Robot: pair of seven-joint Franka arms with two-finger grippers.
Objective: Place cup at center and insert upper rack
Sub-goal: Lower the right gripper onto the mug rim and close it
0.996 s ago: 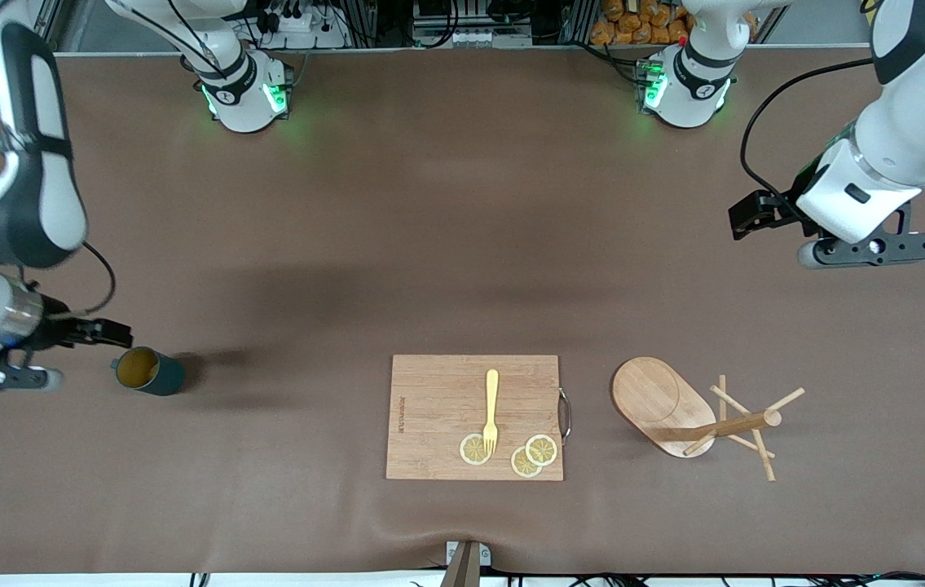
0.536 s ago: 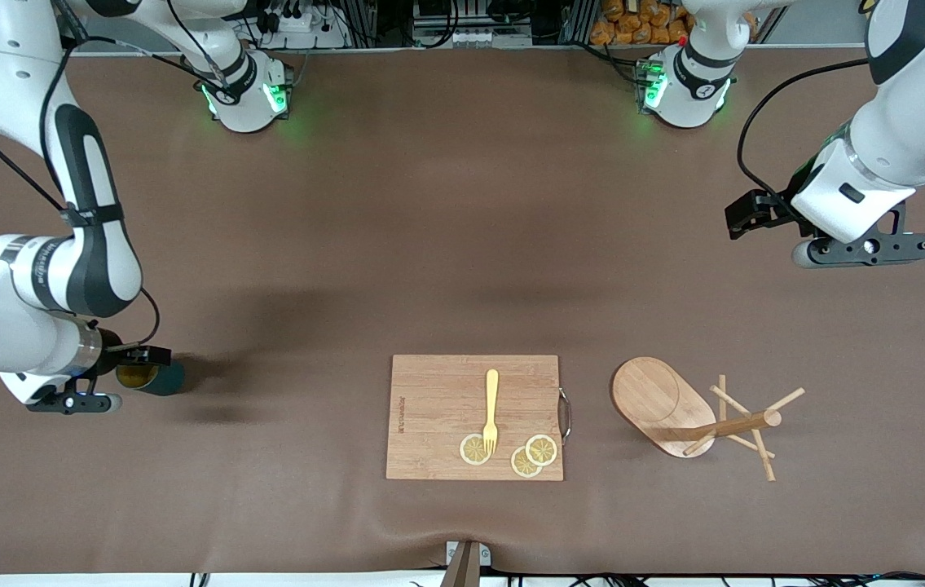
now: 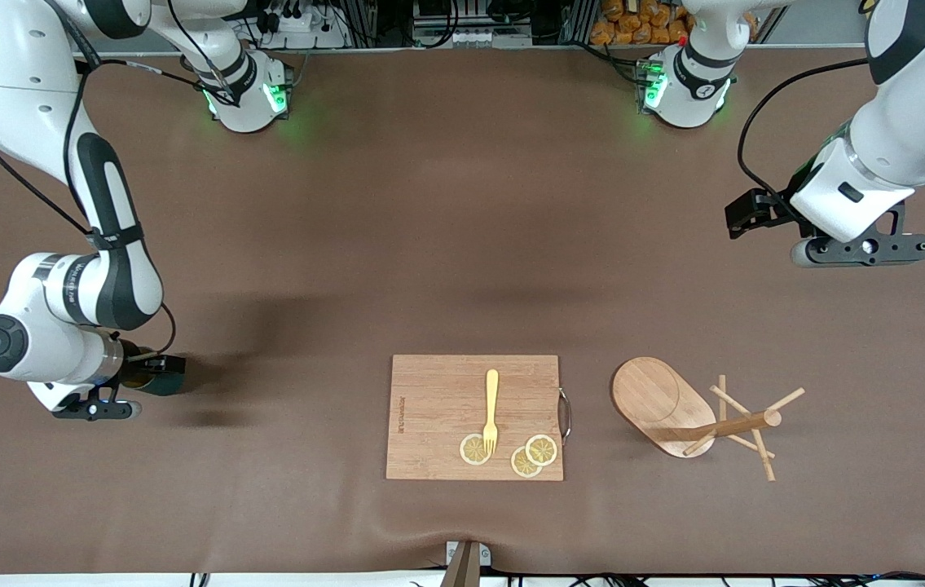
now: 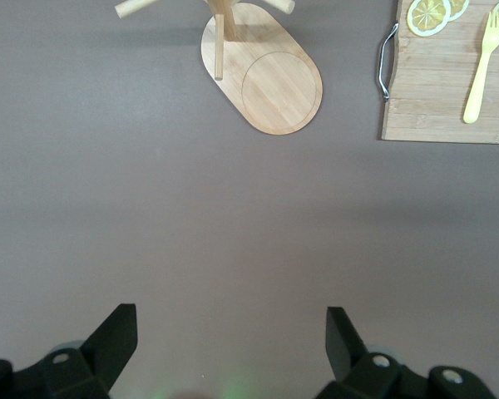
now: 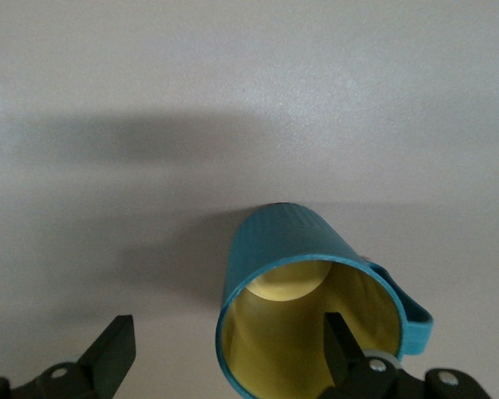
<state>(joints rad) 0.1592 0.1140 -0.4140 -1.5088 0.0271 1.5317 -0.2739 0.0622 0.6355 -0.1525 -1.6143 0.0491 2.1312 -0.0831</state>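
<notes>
The cup (image 5: 303, 287), teal with a yellow inside, stands upright near the right arm's end of the table, mostly hidden under the right wrist (image 3: 170, 383). My right gripper (image 5: 226, 342) is open at its mouth. One finger (image 5: 339, 337) is inside the rim and the other (image 5: 115, 342) is outside over bare table. The upper rack (image 3: 662, 403), a wooden mug tree, stands upright beside the cutting board, toward the left arm's end. My left gripper (image 3: 857, 249) waits open over bare table, holding nothing, and sees the rack's base (image 4: 270, 79).
A bamboo cutting board (image 3: 474, 387) with a metal handle lies mid-table near the front camera. On it are a yellow fork (image 3: 491, 403) and lemon slices (image 3: 527, 455). Brown cloth covers the table.
The right arm swung in and brought its open gripper up to the cup's mouth, now covering most of the cup in the front view. The left arm barely shifted.
</notes>
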